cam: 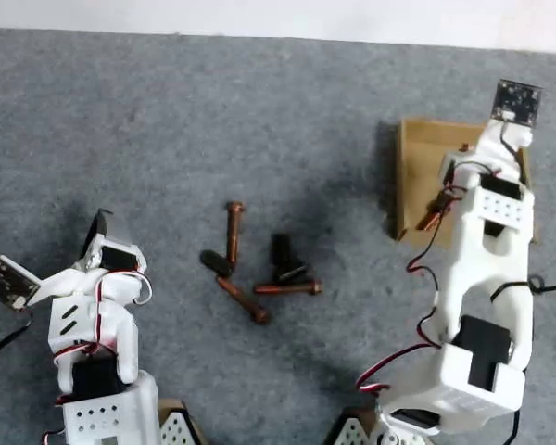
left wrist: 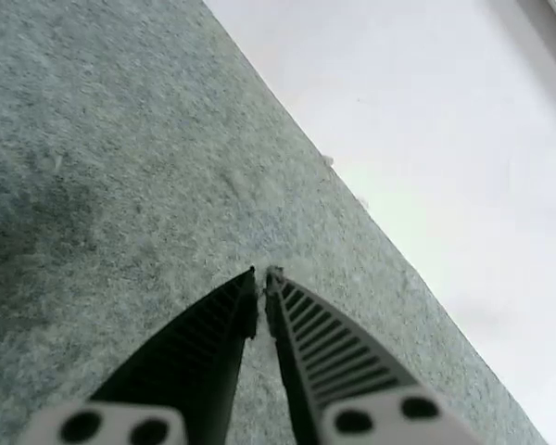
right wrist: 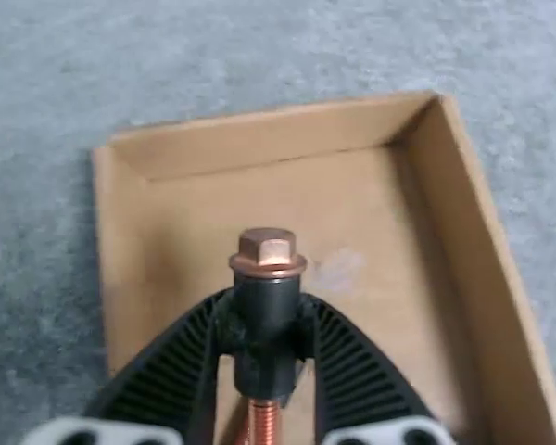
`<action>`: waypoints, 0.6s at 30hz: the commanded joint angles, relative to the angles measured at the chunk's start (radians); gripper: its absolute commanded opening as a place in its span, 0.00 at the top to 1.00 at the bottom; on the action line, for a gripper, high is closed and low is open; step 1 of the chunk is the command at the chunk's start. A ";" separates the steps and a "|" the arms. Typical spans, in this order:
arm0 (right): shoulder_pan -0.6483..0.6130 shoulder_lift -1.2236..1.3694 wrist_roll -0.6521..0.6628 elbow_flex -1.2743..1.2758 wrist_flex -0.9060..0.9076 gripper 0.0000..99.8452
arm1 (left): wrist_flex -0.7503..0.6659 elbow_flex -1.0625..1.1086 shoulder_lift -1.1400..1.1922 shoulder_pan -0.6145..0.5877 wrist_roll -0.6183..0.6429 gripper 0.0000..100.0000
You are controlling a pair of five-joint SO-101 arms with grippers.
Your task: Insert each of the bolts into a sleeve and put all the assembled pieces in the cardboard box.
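While grey carpet (cam: 259, 111) spreads beneath it to a pale edge, the right gripper (right wrist: 264, 315) pinches a sleeve (right wrist: 259, 357) carrying a bolt (right wrist: 267, 250) over the cardboard box (right wrist: 259, 139), and the left gripper (left wrist: 261, 275) is closed, empty.

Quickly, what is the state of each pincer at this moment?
Left pincer: closed, holding nothing.
Right pincer: closed on a sleeved bolt, above the cardboard box.

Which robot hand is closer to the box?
Right. The right gripper is above the box, holding a sleeve with a bolt in it. The left gripper is far off, shut, past the loose bolts.
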 commanded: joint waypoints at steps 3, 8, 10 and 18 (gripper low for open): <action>-0.070 -0.019 -0.009 -0.016 0.031 0.85 | -0.017 0.024 -0.010 -0.002 -0.008 0.96; -0.117 -0.024 -0.008 0.035 0.042 0.82 | -0.017 0.024 -0.010 -0.004 -0.008 0.96; -0.114 -0.025 -0.008 0.033 0.056 0.82 | -0.017 0.024 -0.010 -0.002 -0.008 0.96; -0.173 -0.156 -0.009 -0.025 0.291 0.82 | -0.017 0.024 -0.010 -0.002 -0.008 0.96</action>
